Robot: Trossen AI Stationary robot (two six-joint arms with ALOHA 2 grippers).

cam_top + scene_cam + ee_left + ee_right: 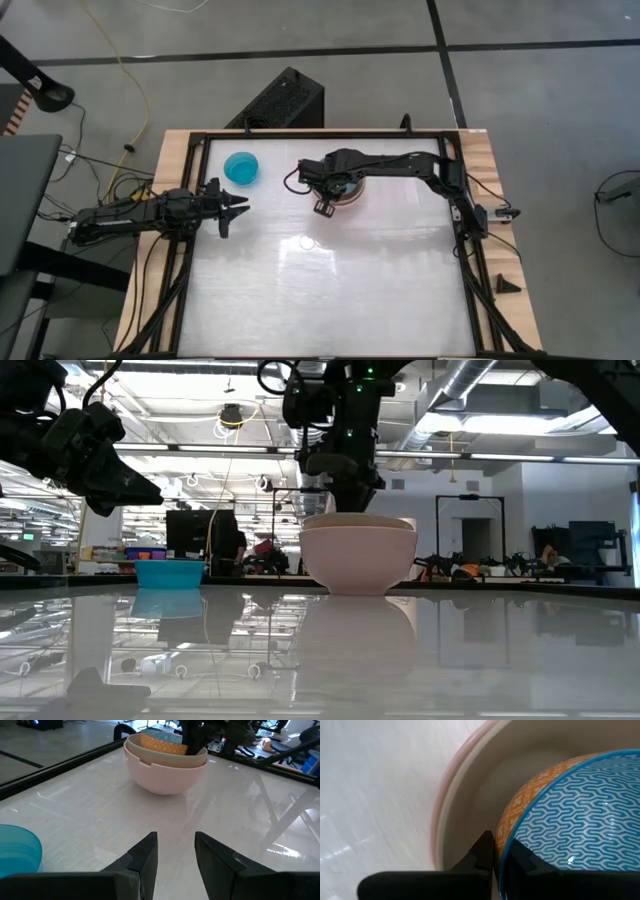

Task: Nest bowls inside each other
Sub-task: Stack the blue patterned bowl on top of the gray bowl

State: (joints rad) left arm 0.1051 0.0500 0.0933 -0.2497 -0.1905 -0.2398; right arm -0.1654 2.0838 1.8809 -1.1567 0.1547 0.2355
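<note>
A pink bowl point(162, 777) stands on the table's far middle with a beige bowl point(195, 759) nested in it. A bowl that is orange outside with a blue zigzag pattern inside point(580, 815) sits low within the beige bowl's rim, and my right gripper point(501, 854) is shut on it from above. A cyan bowl point(241, 168) stands on its base at the far left. My left gripper point(175, 852) waits open at the table's left, level, with nothing between its fingers. My right gripper pinches the patterned bowl's rim point(503, 840), one finger point(482, 851) on the orange outside and the other on the blue inside. The fingers point steeply down. The bowl hangs tilted inside the beige bowl point(485, 785); whether it touches that bowl I cannot tell.
The white tabletop point(330, 290) lies bare toward the near edge, framed by a black rail point(470, 280). A black box point(280, 100) stands on the floor beyond the far edge. The left arm point(130, 215) lies along the left side.
</note>
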